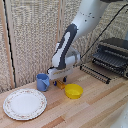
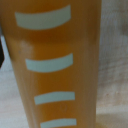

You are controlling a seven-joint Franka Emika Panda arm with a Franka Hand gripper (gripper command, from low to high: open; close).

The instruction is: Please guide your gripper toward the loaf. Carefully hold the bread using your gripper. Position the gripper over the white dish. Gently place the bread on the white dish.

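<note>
A small orange-brown loaf (image 1: pixel 61 84) sits on a light wooden table (image 1: pixel 95 107), between the gripper's open fingers. It lies between a blue cup on the exterior view's left and a yellow bowl on the exterior view's right. In the wrist view the loaf (image 2: pixel 55 70) fills the picture, blurred, with pale curved bars across its orange surface. The white dish (image 1: pixel 25 104), round and flat with a speckled rim, lies nearer, well apart, at the exterior view's left.
</note>
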